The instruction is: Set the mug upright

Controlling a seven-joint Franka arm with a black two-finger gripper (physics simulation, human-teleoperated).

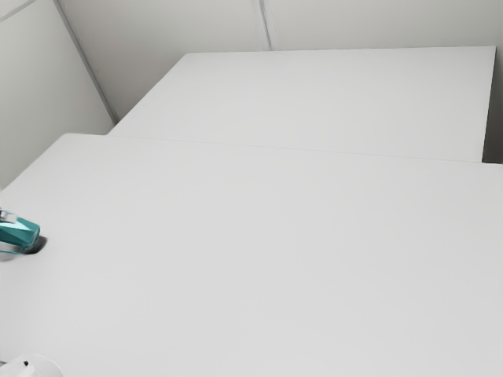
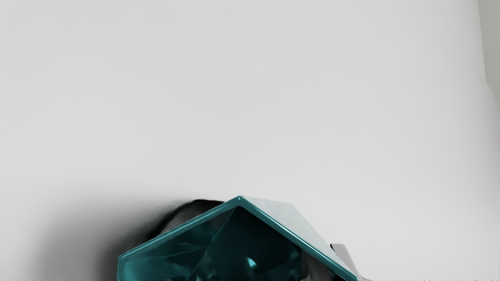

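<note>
One glossy teal, many-sided mug (image 1: 19,232) is at the exterior view's left edge, by the smooth, pale desk (image 1: 251,251), its mouth (image 2: 250,249) facing the wrist view. You can't tell whether the metal-grey pincer (image 1: 7,217) is spread or pinching, nor how far the mug leans. If it tilts, turn it slowly until its base meets the desk squarely; if it already stands flat, keep that angle.

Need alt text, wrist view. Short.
A teal, angular-rimmed mug, partly cut off by the frame, shows its open mouth and dark, glossy interior to the camera. Around one side, a soft dark shadow falls on a smooth, pale table.
</note>
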